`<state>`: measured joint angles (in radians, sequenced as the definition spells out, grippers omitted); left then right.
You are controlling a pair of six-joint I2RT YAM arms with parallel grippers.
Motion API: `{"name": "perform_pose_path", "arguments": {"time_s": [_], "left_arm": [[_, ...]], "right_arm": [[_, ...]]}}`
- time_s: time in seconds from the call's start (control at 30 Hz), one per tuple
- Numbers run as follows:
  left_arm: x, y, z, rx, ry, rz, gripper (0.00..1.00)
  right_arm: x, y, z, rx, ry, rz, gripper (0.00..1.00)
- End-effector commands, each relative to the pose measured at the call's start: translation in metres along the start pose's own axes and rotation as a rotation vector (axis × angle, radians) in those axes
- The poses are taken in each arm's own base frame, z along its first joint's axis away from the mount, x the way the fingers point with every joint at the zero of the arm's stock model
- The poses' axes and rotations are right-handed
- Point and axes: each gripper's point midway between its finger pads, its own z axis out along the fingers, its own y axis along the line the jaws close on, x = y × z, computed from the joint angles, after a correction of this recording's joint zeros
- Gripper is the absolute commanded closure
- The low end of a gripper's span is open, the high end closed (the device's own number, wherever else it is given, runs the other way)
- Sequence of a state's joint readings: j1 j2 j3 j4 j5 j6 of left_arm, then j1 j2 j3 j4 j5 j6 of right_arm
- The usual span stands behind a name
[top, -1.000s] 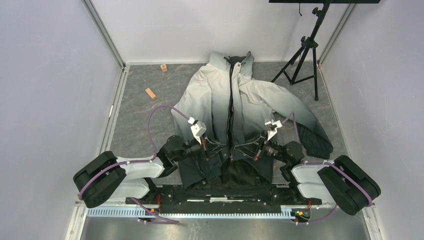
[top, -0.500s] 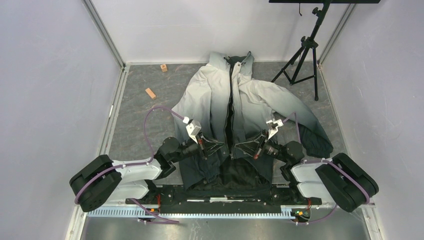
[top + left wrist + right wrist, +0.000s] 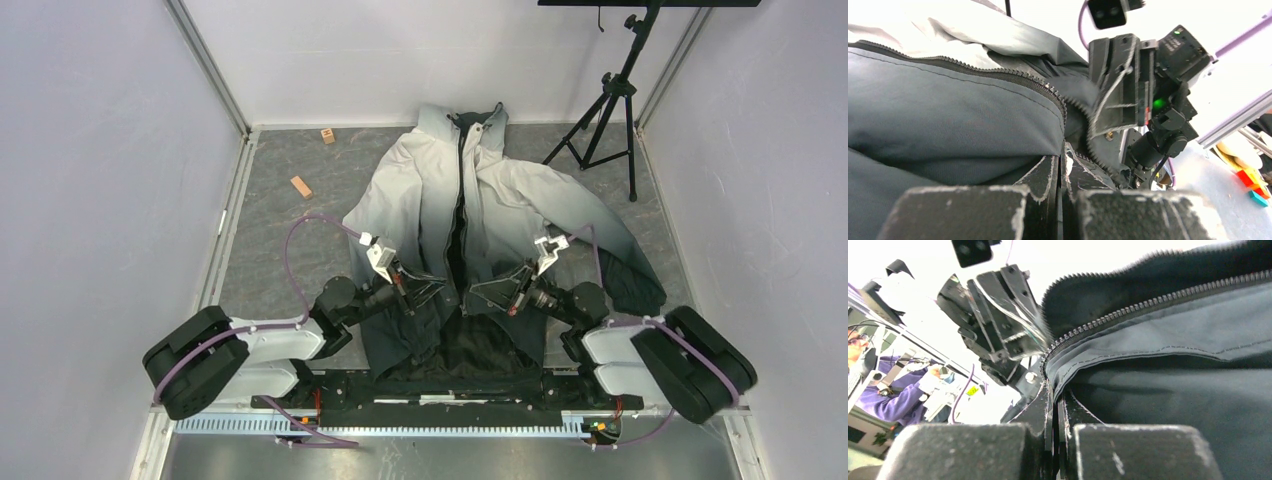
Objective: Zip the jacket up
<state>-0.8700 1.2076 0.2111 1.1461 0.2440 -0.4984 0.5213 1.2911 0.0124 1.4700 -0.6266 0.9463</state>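
Status: long-sleeved fabric jacket, pale grey at the collar fading to black at the hem, lies flat on the grey table. Collar is far, hem at the arm bases.

Its dark centre zipper runs near-to-far, straight away from both arms. At the hem end the front panels are parted over dark lining. Can't tell how far the teeth are joined higher up.

- On the left gripper, fingers are pressed together, pinching the left panel's toothed edge.
- On the right gripper, fingers are clamped the same way on the right panel's toothed edge.

They face each other across the zipper line, close but apart, each about equally near the bottom end.

Judgement: the next move turns on closing that gap at the hem, with the teeth kept parallel to the zipper's long axis. Slider not identifiable in the wrist views.
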Motion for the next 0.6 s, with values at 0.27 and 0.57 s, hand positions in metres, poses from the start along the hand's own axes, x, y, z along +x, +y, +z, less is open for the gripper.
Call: {"name": "perform_pose_path", "arguments": {"time_s": [0.27,0.57], "left_arm": [[-0.048,-0.011,-0.003,0.006,-0.202,-0.060,0.98],[-0.064,-0.018,-0.004,0.030,-0.269,-0.096,0.98]], "right_arm": [[0.022,0.024,-0.055,-0.050,-0.087,-0.145,1.00],[0.011,0.037,-0.052,-0.095,-0.117,-0.129,1.00]]}}
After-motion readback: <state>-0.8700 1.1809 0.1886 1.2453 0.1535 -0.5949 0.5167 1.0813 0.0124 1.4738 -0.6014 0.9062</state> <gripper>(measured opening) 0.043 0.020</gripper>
